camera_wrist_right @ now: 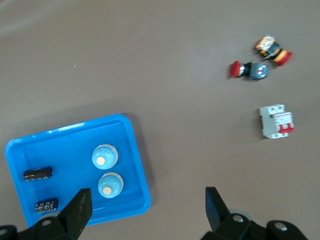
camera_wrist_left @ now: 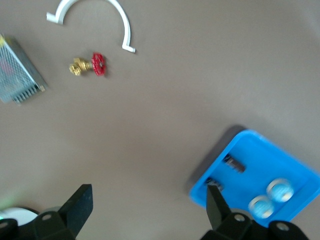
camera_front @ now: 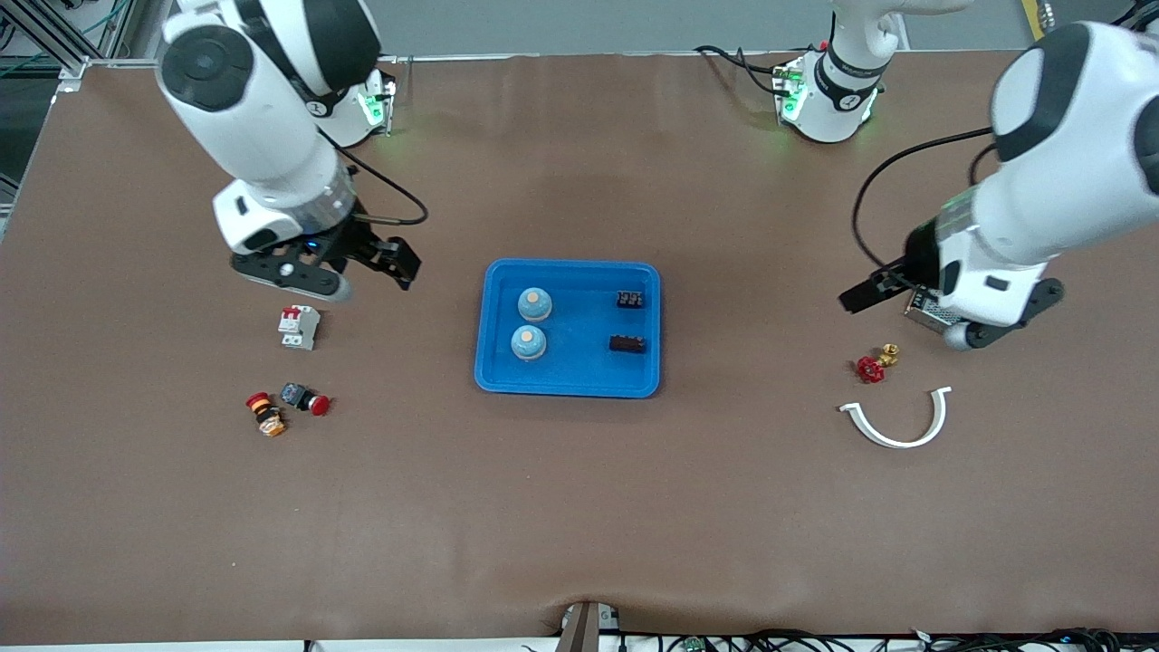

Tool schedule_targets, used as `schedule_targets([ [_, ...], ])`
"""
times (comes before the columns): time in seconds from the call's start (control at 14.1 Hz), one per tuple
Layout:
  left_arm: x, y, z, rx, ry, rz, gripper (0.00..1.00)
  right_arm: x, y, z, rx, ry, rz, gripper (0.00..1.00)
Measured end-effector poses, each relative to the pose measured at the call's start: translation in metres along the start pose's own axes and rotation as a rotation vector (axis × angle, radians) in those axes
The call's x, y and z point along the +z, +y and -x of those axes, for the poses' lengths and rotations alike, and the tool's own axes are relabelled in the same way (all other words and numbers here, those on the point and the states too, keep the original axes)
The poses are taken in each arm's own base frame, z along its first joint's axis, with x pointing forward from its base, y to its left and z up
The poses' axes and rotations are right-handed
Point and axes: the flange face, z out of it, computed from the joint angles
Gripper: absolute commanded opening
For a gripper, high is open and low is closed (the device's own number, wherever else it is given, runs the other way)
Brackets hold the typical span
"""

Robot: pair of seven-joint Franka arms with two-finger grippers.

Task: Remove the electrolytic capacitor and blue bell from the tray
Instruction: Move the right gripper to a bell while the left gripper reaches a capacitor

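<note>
A blue tray lies mid-table. In it stand two blue bells and lie two black capacitors. The right wrist view shows the bells and capacitors in the tray. My right gripper hangs open and empty over bare table toward the right arm's end, beside the tray. My left gripper hangs open and empty over the table toward the left arm's end, with the tray's corner beside one finger.
A white circuit breaker and two red push buttons lie toward the right arm's end. A metal box, a red-handled brass valve and a white curved clip lie toward the left arm's end.
</note>
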Motion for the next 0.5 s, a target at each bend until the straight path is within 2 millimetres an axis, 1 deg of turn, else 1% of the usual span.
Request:
schedule_targets([
  [0.14, 0.026, 0.026, 0.016, -0.101, 0.009, 0.01, 1.0, 0.024, -0.027, 0.009, 0.006, 0.003, -0.004, 1.0],
  [0.35, 0.06, 0.047, 0.041, -0.193, 0.01, 0.008, 1.0, 0.058, -0.066, 0.029, 0.002, 0.006, -0.009, 1.0],
  [0.5, 0.081, 0.06, 0.06, -0.262, 0.018, 0.02, 1.0, 0.076, -0.08, 0.033, -0.01, 0.012, -0.016, 1.0],
])
